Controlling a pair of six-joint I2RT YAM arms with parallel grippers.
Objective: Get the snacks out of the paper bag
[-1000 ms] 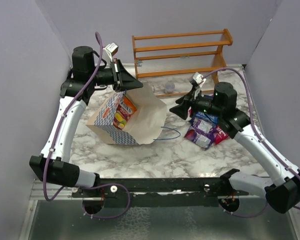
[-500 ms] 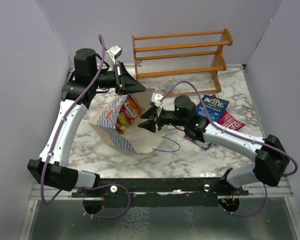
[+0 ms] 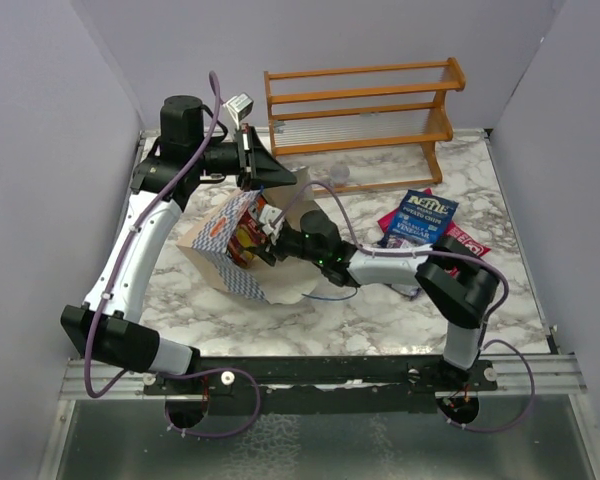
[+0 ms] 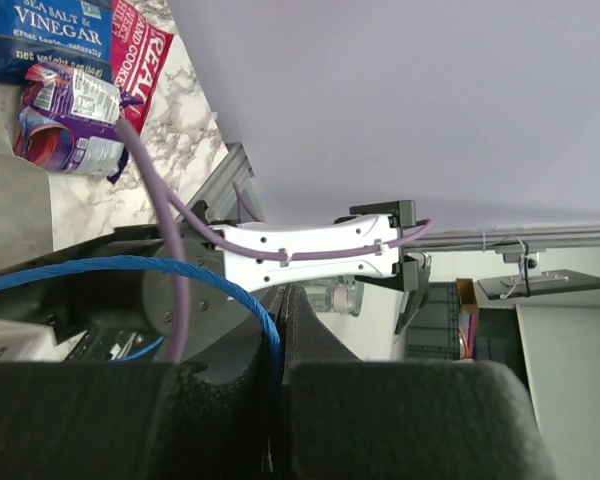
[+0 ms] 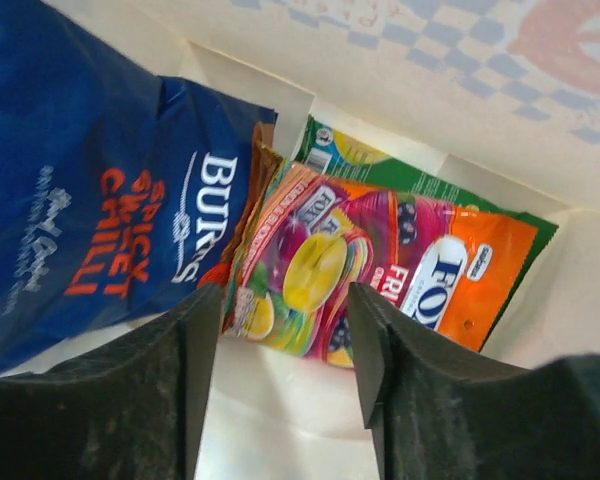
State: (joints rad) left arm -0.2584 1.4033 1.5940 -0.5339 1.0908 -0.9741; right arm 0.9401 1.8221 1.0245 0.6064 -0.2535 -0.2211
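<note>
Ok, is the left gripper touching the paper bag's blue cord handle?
Touching. The left wrist view shows the blue cord handle running into the seam between the shut fingers of the left gripper.

right hand point(image 5: 285, 300): only two dark finger ends show, cut by the bottom edge; overhead, its tips are lost inside the paper bag point(image 3: 215, 232).
dark blue packet point(image 5: 90, 170): cropped by the top and left edges.
green packet point(image 5: 410, 172): mostly covered by the orange packet point(image 5: 380, 260); only a strip shows.
brown sliver point(image 5: 265, 165): between the dark blue and orange packets, too little to identify.
left hand point(image 4: 280, 410): blurred, cropped at the bottom; the blue cord point(image 4: 130, 268) vanishes between its pressed pads.
vinegar packet point(image 4: 50, 35): cropped by the top edge.
red packet point(image 4: 148, 50): largely under it.
purple packet point(image 4: 75, 120): print too small to read.
</note>
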